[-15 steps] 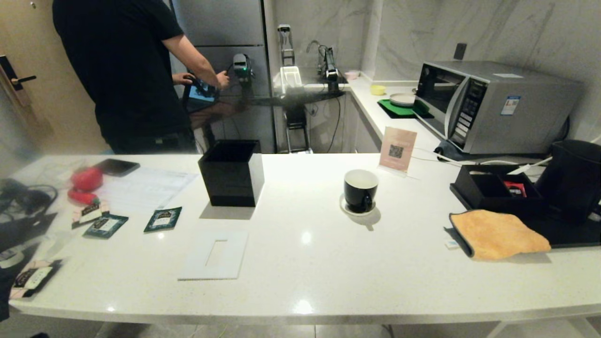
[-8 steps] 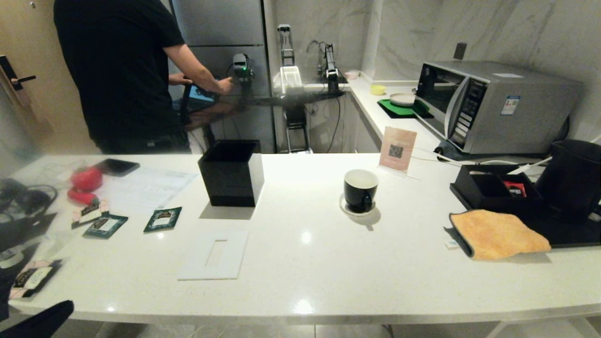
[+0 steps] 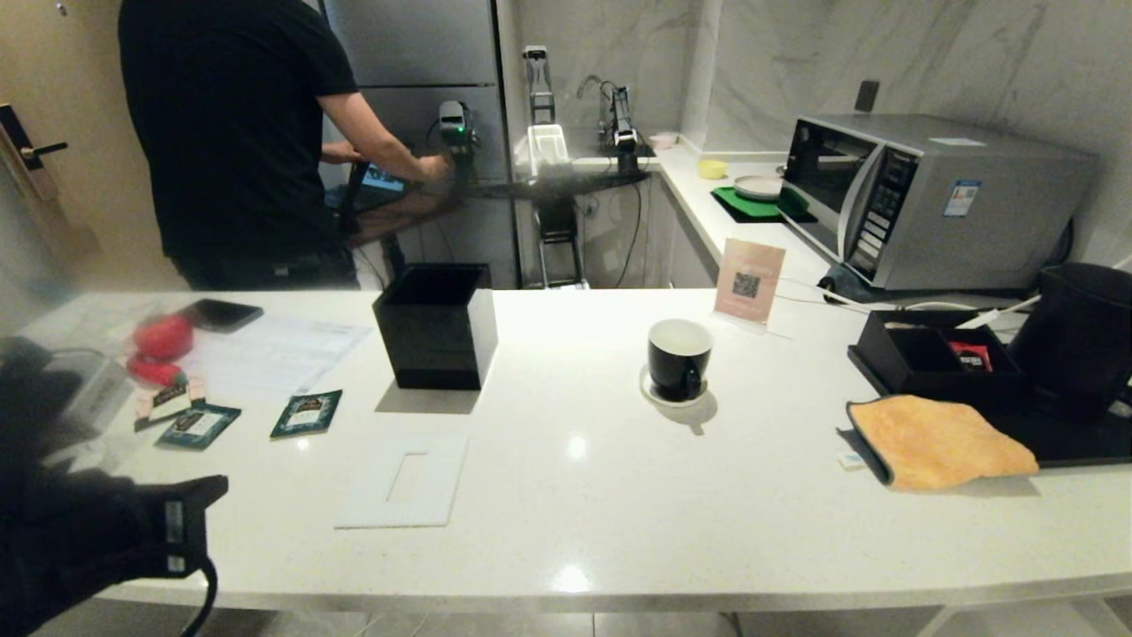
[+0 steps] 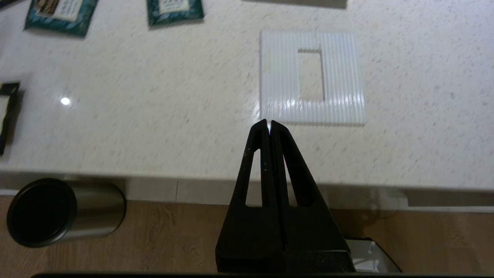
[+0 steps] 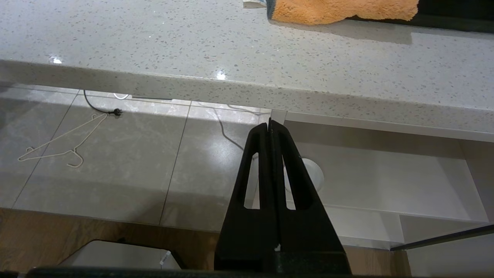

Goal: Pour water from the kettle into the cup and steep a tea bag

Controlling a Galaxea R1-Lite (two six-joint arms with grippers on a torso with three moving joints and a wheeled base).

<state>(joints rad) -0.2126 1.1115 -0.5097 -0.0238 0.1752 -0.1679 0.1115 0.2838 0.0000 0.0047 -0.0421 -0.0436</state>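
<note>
While the cup [image 3: 678, 358] sits well apart, the left pincer [image 4: 269, 124] hangs closed, empty.

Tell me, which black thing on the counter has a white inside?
The cup on its small white saucer. The square box and the big kettle at the right edge show no white inside.

On the white speckled table [image 3: 619, 513], the flat white ribbed plate with a rectangular cutout [image 4: 312, 77] lay just ahead of the left hand [image 4: 269, 124]; teal tea-bag packets [image 4: 174, 9] lay farther beyond.
</note>
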